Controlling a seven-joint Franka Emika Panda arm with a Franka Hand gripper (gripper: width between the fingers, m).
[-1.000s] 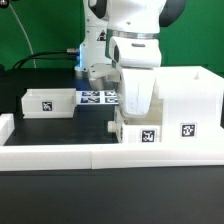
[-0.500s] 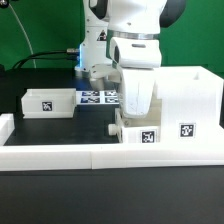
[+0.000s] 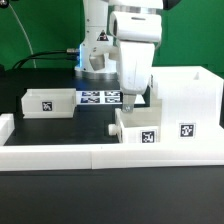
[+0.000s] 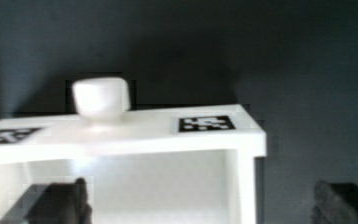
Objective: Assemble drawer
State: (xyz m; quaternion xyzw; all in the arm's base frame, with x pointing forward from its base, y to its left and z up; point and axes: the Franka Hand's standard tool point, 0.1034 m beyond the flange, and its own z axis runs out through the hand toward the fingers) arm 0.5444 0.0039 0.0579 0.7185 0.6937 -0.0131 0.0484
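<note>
A white drawer tray [image 3: 138,129] with a tag on its face lies by the front border wall, against the tall open-fronted box housing [image 3: 188,98]. My gripper [image 3: 132,103] hangs just above this tray, open and empty. In the wrist view the tray [image 4: 149,160] shows its round knob [image 4: 99,98] and two tags. My gripper [image 4: 197,202] straddles the tray's side wall, with one finger [image 4: 55,203] over the tray's inside and the other [image 4: 348,203] over the black table. A second tray [image 3: 46,102] lies at the exterior view's left.
The marker board [image 3: 98,97] lies flat behind the trays, near the arm's base. A low white border wall [image 3: 70,153] runs along the front and the left side. Cables and a green backdrop are at the back left.
My gripper has risen a little above the near tray. The tray, the housing and the other tray have not moved.
</note>
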